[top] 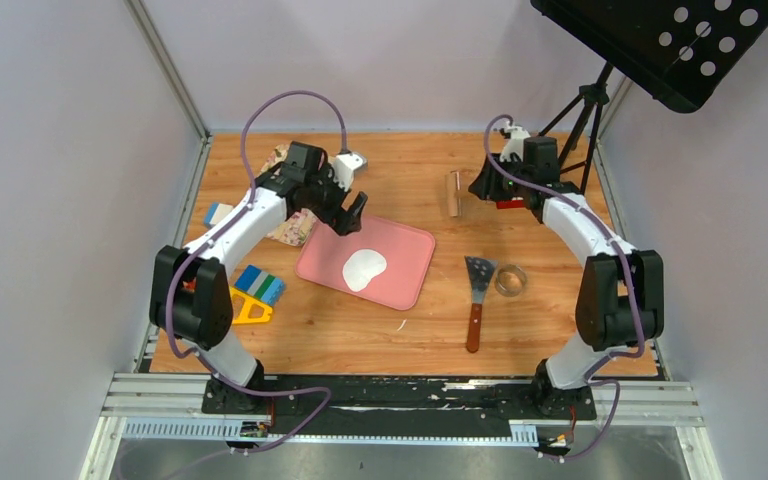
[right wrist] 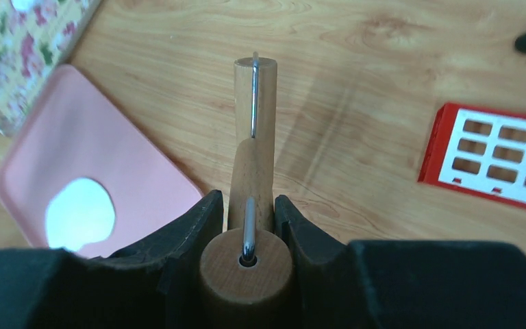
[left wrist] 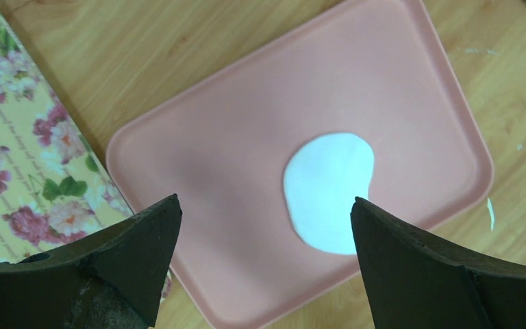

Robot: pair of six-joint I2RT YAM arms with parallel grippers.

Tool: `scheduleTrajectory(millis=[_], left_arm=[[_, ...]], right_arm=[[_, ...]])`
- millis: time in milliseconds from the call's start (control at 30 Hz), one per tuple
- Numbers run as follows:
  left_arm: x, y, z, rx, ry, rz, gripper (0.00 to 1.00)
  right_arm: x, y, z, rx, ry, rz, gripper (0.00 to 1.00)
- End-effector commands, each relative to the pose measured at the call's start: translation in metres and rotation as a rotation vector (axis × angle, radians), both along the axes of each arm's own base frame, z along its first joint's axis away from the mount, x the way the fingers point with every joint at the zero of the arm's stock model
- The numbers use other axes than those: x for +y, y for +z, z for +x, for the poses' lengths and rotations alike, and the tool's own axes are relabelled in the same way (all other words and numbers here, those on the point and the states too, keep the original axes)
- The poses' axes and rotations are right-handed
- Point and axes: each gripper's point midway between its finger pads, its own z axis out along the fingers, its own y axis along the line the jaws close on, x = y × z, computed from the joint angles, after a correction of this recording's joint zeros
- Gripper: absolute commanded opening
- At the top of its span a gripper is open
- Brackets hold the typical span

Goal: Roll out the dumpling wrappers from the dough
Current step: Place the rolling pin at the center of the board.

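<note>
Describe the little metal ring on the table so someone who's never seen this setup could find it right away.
Start at the pink tray in the middle of the wooden table. To its right lies a spatula with a wooden handle. Just right of the spatula's blade sits the metal ring, the only round, hollow thing there, with bare wood showing through its middle.

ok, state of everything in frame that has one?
dough: flattened into an irregular sheet, lying on the tray, uncut
tray: flat on the table, holds only the dough
left gripper: open, empty
right gripper: shut on the roller
roller: held, away from the tray
spatula: lying on the table, untouched
ring cutter: on the table beside the spatula
</note>
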Motion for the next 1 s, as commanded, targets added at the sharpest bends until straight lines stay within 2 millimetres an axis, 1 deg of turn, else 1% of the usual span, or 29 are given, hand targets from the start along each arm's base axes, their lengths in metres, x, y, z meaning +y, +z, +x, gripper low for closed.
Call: scheduleTrajectory(millis=[0,133,200,267,333,400,467,533,567,633,700,800,867,900,967], left_arm=[[0.004,0.002,-0.036,0.024,-0.135,-0.005,1.0],[0.01,0.003,-0.046,0.024,-0.151,0.005,1.0],[0.01,0.004,-0.048,0.021,-0.156,-0.004,1.0],[0.008,0.004,-0.049,0.021,-0.16,-0.016,1.0],[0.007,0.003,-0.05,0.031,-0.159,-0.02,1.0],[0.007,0.001,-0.05,0.038,-0.157,-0.018,1.0],[0.008,-0.001,-0.051,0.038,-0.156,-0.015,1.0],[0.009,-0.001,-0.052,0.034,-0.155,-0.014,1.0],[0.009,-0.001,-0.052,0.032,-0.156,-0.014,1.0],[0.009,-0.001,-0.053,0.03,-0.156,-0.015,1.0],[0.01,0.0,-0.054,0.028,-0.158,-0.013,1.0],[0.01,0.0,-0.056,0.03,-0.165,-0.009,1.0],[0.011,0.002,-0.057,0.027,-0.171,-0.006,1.0],[0.011,0.003,-0.057,0.025,-0.175,-0.004,1.0],[0.012,0.006,-0.058,0.017,-0.181,0.0,1.0]], right_arm=[[0.006,0.03,0.021,0.0,-0.055,0.346,0.05],[-0.011,0.008,0.028,0.078,-0.116,0.44,0.14],[-0.028,-0.005,0.031,0.121,-0.175,0.469,0.21],[-0.036,-0.018,0.031,0.158,-0.201,0.48,0.26],[-0.04,-0.031,0.027,0.201,-0.218,0.475,0.32],[-0.044,-0.04,0.023,0.223,-0.228,0.459,0.38],[-0.049,-0.05,0.017,0.256,-0.248,0.426,0.42],[-0.055,-0.058,0.013,0.272,-0.263,0.383,0.52],[-0.059,-0.062,0.01,0.284,-0.273,0.362,0.55],[-0.067,-0.065,0.004,0.296,-0.276,0.325,0.55],[-0.078,-0.065,-0.001,0.294,-0.296,0.276,0.57],[-0.099,-0.062,-0.014,0.288,-0.338,0.147,0.58],[-0.112,-0.058,-0.026,0.282,-0.343,0.045,0.6],[-0.119,-0.051,-0.034,0.267,-0.353,-0.005,0.6],[-0.127,-0.045,-0.05,0.243,-0.322,-0.096,0.6]])
